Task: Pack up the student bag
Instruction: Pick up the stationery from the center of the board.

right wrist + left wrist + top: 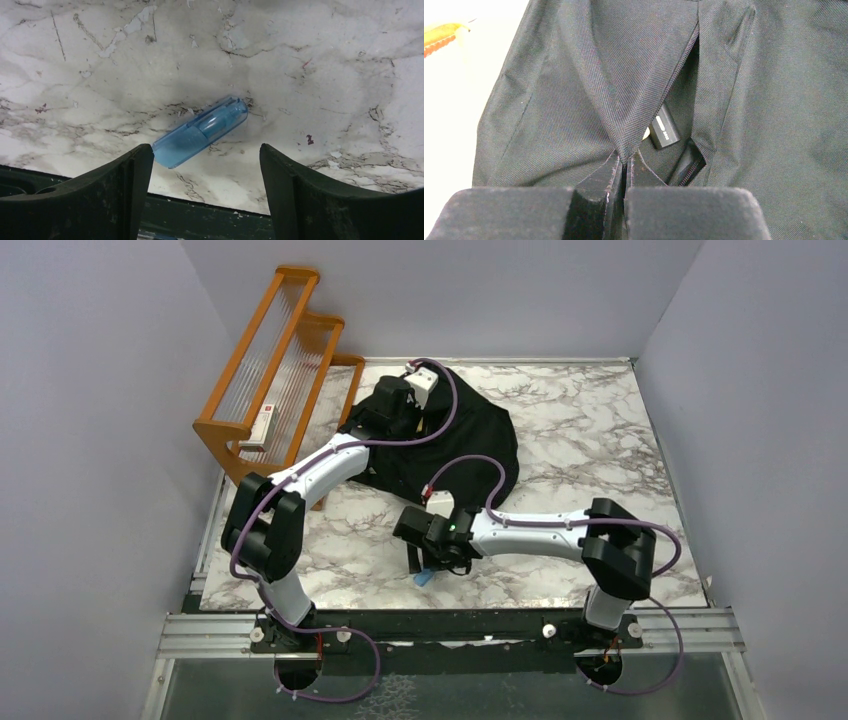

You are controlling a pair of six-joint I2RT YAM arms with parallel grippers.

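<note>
From above, the student bag (470,440) lies slumped on the far middle of the marble table (600,420). Its longer side runs from the foot of the wooden rack (270,380) toward the right, where bare marble lies beyond it. The left gripper (385,415) sits on the bag's left end. The right gripper (432,558) hangs low by the near edge.

The left wrist view adds the grip: the left gripper (625,162) is pinched tight on a fold of the bag (774,100) beside the zip opening (684,75) (a small black device (665,131) shows inside).

Only the right wrist view shows the right gripper (205,148) spread wide and holding nothing. A blue tube (200,132) lies slantwise on the table (325,60) between its fingers, close to the table's edge.
</note>
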